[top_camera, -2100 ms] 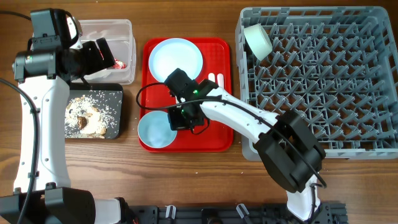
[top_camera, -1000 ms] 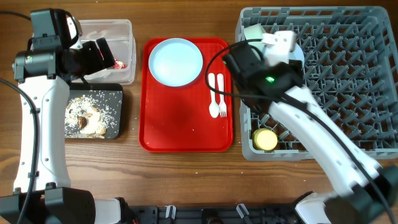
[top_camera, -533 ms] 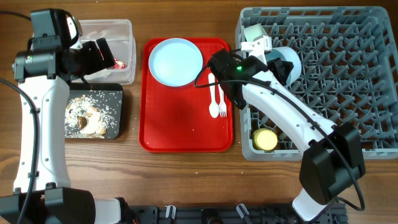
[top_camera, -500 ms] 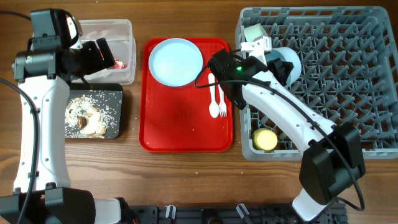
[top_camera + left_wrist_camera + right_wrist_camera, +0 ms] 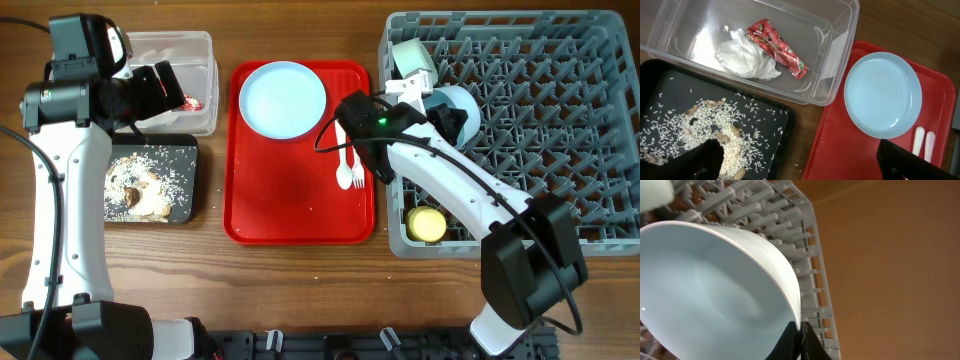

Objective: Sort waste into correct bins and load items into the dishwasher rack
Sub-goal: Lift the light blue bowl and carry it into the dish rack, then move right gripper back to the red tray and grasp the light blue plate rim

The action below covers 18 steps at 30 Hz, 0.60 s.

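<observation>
right end effector [image 5: 800, 336]: closed on the rim of the light blue bowl [image 5: 715, 295], pinched at the bottom edge of the right wrist view. the bowl sits tilted among the pegs at the left side of the dishwasher rack [image 5: 560, 130].

left end effector [image 5: 165, 88]: open and holding nothing. its fingers [image 5: 705, 160] are spread to the lower corners of the left wrist view, over the clear tub [image 5: 840, 30].

overhead view, bottom of frame upward, all on the wooden desk [image 5: 300, 290]:
- yellow cup [image 5: 426, 224] in the rack's lower left corner.
- black tray [image 5: 670, 85] at centre left, holding rice crumbs [image 5: 700, 127] with brownish lumps.
- white fork and spoon [image 5: 344, 176] side by side at the right of the red tray [image 5: 290, 200] (partly crossed by the arm's cable).
- light blue plate [image 5: 283, 98] on the tray's upper part.
- red wrapper [image 5: 777, 47] touching the white napkin [image 5: 747, 60] inside the tub, upper left.
- pale green bowl [image 5: 412, 62] in the rack's upper left corner.
</observation>
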{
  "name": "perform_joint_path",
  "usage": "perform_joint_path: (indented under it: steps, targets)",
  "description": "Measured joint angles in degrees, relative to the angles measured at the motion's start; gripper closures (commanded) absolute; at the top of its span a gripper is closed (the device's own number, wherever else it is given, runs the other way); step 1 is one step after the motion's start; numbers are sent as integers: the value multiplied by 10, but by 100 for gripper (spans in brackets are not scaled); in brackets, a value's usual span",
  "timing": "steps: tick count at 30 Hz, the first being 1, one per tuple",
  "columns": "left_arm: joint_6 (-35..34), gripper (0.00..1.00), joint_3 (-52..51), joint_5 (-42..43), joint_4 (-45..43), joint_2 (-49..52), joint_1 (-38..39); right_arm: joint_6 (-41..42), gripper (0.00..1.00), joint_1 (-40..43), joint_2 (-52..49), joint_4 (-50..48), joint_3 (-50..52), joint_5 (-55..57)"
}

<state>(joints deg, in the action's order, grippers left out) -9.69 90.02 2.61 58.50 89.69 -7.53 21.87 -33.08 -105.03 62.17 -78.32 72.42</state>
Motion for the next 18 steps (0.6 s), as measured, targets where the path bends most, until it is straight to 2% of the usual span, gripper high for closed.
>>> perform_joint_path:
  steps: [5,9,13,15,18]
  targets:
    - [0,0,0,0,0,0,0,-48,95,-12,0,-23,0,-30]
    - [0,0,0,0,0,0,0,-80,85,-19,0,-22,0,-47]
    - [0,0,0,0,0,0,0,-101,59,-23,0,-21,0,-73]
    - [0,0,0,0,0,0,0,-106,55,-26,0,-24,0,-90]
    - [0,0,0,0,0,0,0,-109,55,-36,0,-31,0,-111]
